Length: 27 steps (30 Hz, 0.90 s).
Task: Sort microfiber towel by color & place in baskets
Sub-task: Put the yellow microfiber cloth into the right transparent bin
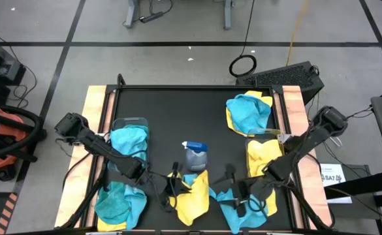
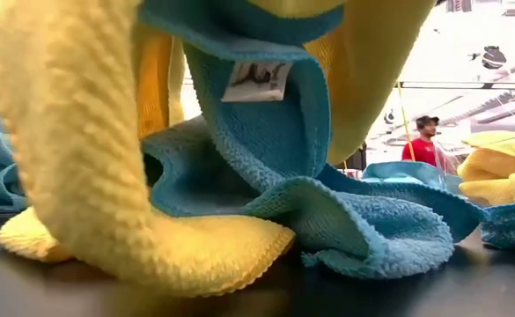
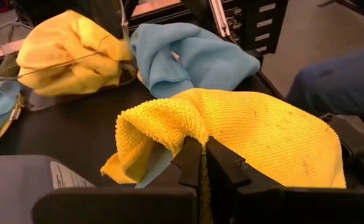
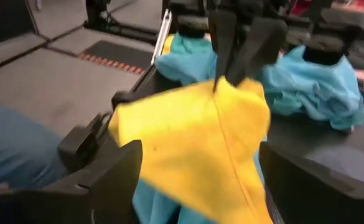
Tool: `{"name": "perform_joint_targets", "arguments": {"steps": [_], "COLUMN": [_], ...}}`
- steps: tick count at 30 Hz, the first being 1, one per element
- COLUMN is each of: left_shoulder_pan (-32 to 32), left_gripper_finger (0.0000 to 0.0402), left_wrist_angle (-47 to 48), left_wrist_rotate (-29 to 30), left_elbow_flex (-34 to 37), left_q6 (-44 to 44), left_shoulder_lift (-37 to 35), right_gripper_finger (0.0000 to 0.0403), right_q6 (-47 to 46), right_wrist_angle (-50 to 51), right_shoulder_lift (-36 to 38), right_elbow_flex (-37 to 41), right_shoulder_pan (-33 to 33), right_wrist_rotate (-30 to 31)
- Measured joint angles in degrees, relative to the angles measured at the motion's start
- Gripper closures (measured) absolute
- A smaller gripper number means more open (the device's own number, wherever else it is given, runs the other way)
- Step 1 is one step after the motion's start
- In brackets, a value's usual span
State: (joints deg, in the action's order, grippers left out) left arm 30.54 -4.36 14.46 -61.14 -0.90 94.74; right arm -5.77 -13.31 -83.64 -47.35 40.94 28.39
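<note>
My left gripper (image 1: 172,184) is near the table's front edge and is shut on a yellow towel (image 1: 195,194), which is raised into a peak. A teal towel (image 2: 345,211) lies under and against it. My right gripper (image 1: 239,196) is open over another teal towel (image 1: 246,207). In the right wrist view its two fingers (image 4: 110,165) stand wide on either side of the yellow towel (image 4: 194,149); I cannot tell whether they touch it. The left basket (image 1: 129,124) holds teal towels. The right basket (image 1: 266,156) holds a yellow towel. My left gripper pinches a raised fold of the yellow towel (image 3: 197,134) between its two shut fingers, coming from above and slanting down, as the right wrist view shows (image 4: 222,87). The towel hangs below the fingers like a tent, and its lower end (image 2: 151,255) lies on the table.
A grey spray bottle with a blue top (image 1: 194,155) stands just behind the yellow towel. A teal-over-yellow pile (image 1: 249,112) lies at the far right. Another teal pile (image 1: 119,203) lies at the near left. A person in red (image 2: 426,145) stands in the room beyond.
</note>
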Motion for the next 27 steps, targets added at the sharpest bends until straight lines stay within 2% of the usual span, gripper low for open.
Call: {"name": "perform_joint_targets", "arguments": {"steps": [7, 16, 22, 27], "left_shoulder_pan": [-0.68, -0.68, -0.89, -1.00], "left_gripper_finger": [0.0386, 0.0386, 0.0386, 0.0386], "left_wrist_angle": [-0.03, -0.25, -0.26, 0.27], "left_wrist_rotate": [0.01, 0.00, 0.00, -0.02], "left_elbow_flex": [0.00, 0.00, 0.02, 0.02], "left_q6": [-0.16, -1.30, -1.36, -1.10], "left_shoulder_lift": [0.00, 0.00, 0.00, 0.02], "right_gripper_finger": [0.0074, 0.0097, 0.0143, 0.0220], "right_q6": [5.09, 5.21, 6.41, 7.97], "right_wrist_angle": [-13.53, -23.10, -26.92, -27.86], "right_shoulder_lift": [-7.89, -14.56, -16.92, -17.28], "right_elbow_flex": [-0.02, -0.02, -0.02, -0.02], "right_shoulder_pan": [-2.80, -6.26, -7.24, -7.23], "right_wrist_rotate": [-2.37, -2.91, -2.98, -2.72]}}
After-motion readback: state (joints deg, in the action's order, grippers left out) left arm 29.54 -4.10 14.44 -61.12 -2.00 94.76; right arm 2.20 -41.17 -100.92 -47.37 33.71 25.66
